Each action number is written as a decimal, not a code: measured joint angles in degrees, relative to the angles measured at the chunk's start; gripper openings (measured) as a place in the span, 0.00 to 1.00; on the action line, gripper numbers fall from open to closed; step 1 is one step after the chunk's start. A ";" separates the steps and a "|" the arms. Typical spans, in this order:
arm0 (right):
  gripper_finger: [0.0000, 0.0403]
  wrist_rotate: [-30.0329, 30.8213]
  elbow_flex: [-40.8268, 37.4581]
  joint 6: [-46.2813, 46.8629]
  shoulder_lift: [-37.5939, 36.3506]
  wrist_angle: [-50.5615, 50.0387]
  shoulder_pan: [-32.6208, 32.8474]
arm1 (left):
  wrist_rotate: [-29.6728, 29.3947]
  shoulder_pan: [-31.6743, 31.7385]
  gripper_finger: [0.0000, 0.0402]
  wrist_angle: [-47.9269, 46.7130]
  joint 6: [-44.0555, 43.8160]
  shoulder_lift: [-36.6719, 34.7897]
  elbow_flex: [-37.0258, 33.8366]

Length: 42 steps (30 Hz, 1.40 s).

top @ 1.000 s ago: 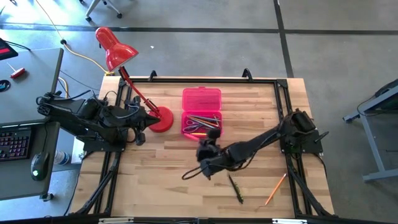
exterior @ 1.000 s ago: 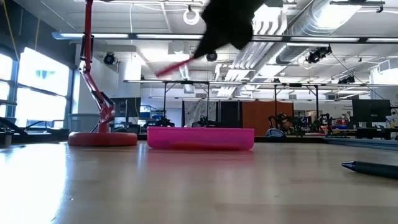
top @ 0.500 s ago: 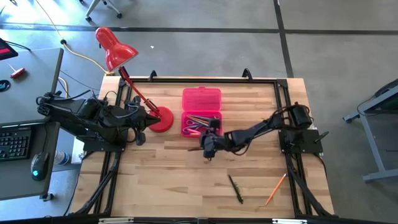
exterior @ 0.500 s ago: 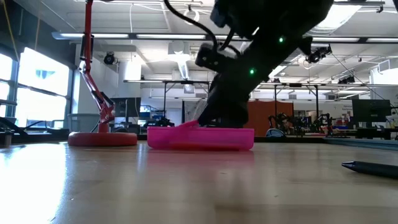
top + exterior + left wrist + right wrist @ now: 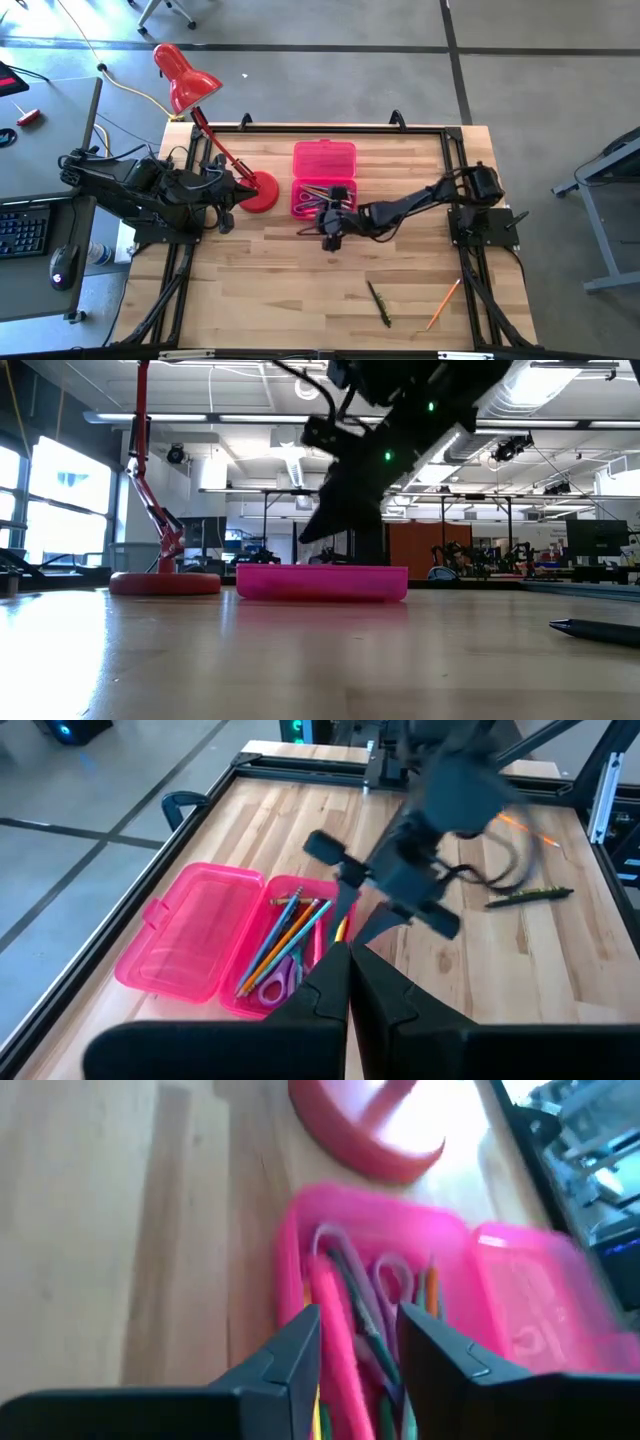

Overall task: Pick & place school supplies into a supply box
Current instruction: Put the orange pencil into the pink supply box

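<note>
Hovering at the near edge of the open pink supply box [image 5: 323,178], the right gripper [image 5: 331,230] holds nothing, fingers parted as its wrist view shows, pencils [image 5: 345,1315] and purple scissors [image 5: 390,1275] lying inside.

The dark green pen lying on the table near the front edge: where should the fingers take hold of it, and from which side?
Probably at the middle of the dark green pen, coming straight down from above: it lies flat on the table, diagonal, with free wood on both sides.
</note>
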 joint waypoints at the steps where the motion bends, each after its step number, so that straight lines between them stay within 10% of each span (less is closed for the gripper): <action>1: 0.29 0.83 1.19 0.30 -0.24 -1.41 0.86 | 0.02 0.00 0.10 0.02 -0.02 0.00 0.00; 16: 0.29 -6.34 6.04 38.78 -10.96 -40.61 22.26 | 1.24 0.02 0.10 0.01 -1.30 0.00 0.06; 24: 0.29 -27.29 6.04 62.06 -13.45 -65.92 32.25 | 1.15 0.02 0.10 0.39 -1.51 0.00 0.04; 29: 0.29 -38.54 6.04 54.70 -13.47 -69.81 37.27 | 1.11 0.02 0.10 0.41 -1.51 0.00 0.04; 33: 0.29 -39.38 6.04 40.39 -13.47 -67.51 41.06 | 1.13 0.02 0.10 0.37 -2.27 0.00 0.04; 42: 0.29 -37.97 -1.13 40.71 -13.52 -52.56 47.74 | 1.15 0.02 0.10 0.31 -3.23 0.00 0.04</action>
